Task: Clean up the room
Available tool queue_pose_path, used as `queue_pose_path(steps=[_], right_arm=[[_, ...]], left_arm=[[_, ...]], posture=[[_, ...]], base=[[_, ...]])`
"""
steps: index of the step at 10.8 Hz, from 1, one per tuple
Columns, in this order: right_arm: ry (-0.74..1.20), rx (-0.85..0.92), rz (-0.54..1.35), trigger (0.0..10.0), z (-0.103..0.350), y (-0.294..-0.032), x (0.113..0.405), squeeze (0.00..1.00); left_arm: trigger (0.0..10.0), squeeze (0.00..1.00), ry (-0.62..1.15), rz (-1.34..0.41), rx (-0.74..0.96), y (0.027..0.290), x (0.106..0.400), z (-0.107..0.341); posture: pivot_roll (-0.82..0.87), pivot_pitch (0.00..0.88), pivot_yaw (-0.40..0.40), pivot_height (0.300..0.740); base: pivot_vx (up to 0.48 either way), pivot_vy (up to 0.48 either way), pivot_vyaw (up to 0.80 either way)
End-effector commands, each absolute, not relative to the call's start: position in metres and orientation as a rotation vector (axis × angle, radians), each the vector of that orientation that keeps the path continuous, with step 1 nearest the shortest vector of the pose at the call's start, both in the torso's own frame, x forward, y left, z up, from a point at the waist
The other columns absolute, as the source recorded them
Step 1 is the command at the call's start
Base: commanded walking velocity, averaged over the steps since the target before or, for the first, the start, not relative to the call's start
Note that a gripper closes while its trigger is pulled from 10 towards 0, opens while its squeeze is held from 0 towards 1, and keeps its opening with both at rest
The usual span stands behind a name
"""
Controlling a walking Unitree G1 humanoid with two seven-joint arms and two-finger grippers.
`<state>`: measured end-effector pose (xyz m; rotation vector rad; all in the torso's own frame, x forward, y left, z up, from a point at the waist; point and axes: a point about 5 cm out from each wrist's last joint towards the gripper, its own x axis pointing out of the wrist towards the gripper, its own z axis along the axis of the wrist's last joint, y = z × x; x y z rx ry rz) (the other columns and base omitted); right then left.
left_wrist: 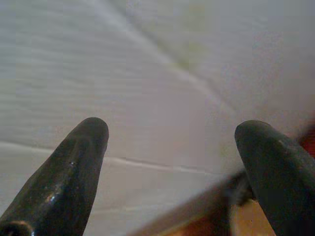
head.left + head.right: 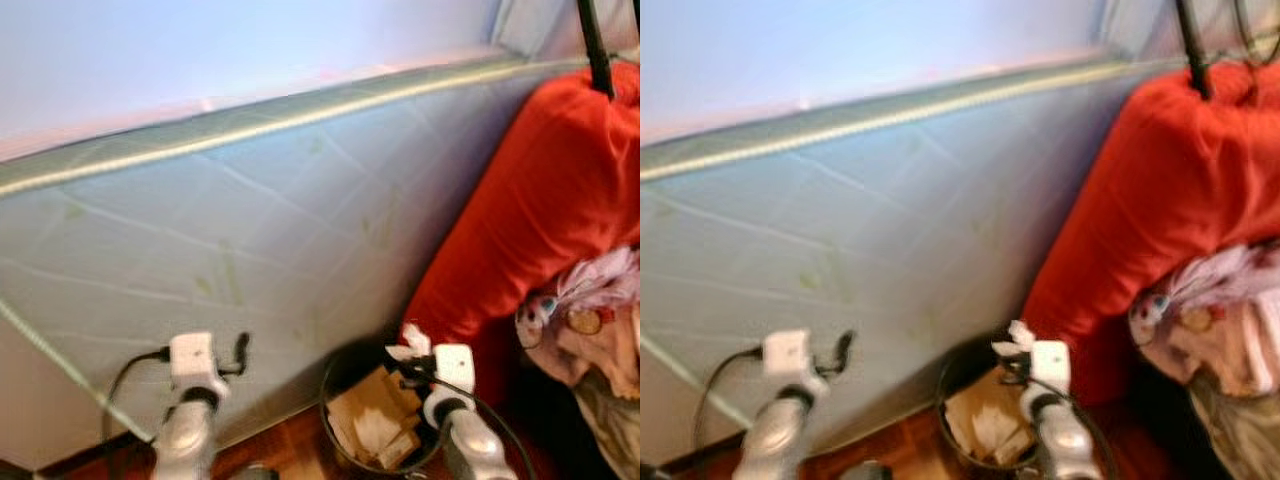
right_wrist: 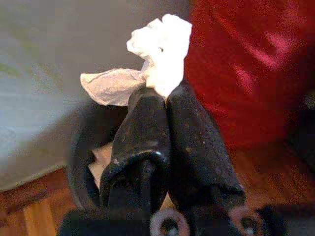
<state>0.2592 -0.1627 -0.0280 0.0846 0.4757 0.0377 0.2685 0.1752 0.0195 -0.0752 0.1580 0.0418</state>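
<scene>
A pale blue quilted mattress (image 2: 230, 210) stands tilted on its edge against the wall, with a light piped seam running along its upper border; it takes up most of the head views. To its right leans a big red cushion (image 2: 530, 210), its lower end reaching down toward the wooden floor (image 2: 290, 450). A thin black pole (image 2: 595, 45) crosses the cushion's top corner. Against the cushion's right side sits a heap of pinkish printed cloth (image 2: 590, 320), too blurred to say what the items are.

At the foot of the mattress, between it and the cushion, a round black bin (image 2: 345, 375) stands on the floor, with tan paper or card scraps (image 2: 375, 420) inside.

The 2 silver arms come up from the lower edge. The left hand (image 1: 172, 132) points at the mattress face, its 2 black fingers (image 1: 74, 157) spread wide apart with nothing between them. The right hand (image 3: 165, 96) hovers over the bin's rim, near the cushion, its 2 fingers pressed tightly together on a crumpled white tissue (image 3: 157, 51). The tissue sticks out past the fingertips, with 1 thin flap trailing to the side above the bin's opening.
</scene>
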Motion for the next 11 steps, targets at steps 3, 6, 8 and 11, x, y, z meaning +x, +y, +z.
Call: queue_pose_path(steps=[3,6,8,11], right_arm=[[0.57,0.109,0.035,10.0,-0.038,-0.157,0.253,0.0],[0.605,0.122,0.025,10.0,-0.039,-0.156,0.254,0.0],[0.583,0.137,0.028,10.0,-0.032,-0.151,0.264,0.0],[0.571,0.139,0.031,10.0,-0.025,-0.147,0.274,0.0]], left_arm=[[10.0,0.0,0.174,0.034,-0.083,0.174,0.269,0.02],[10.0,0.0,0.138,0.01,-0.066,0.171,0.269,0.031],[10.0,0.0,0.113,-0.008,-0.053,0.169,0.266,0.04],[10.0,0.0,0.105,-0.036,-0.01,0.167,0.255,0.046]], posture=[[0.04,0.0,-0.033,0.644],[0.08,0.059,-0.046,0.644],[0.1,0.109,-0.055,0.644],[0.14,0.163,-0.059,0.644]], base=[[0.0,0.0,0.0],[0.0,0.0,0.0],[0.0,0.0,0.0],[0.0,0.0,0.0]])
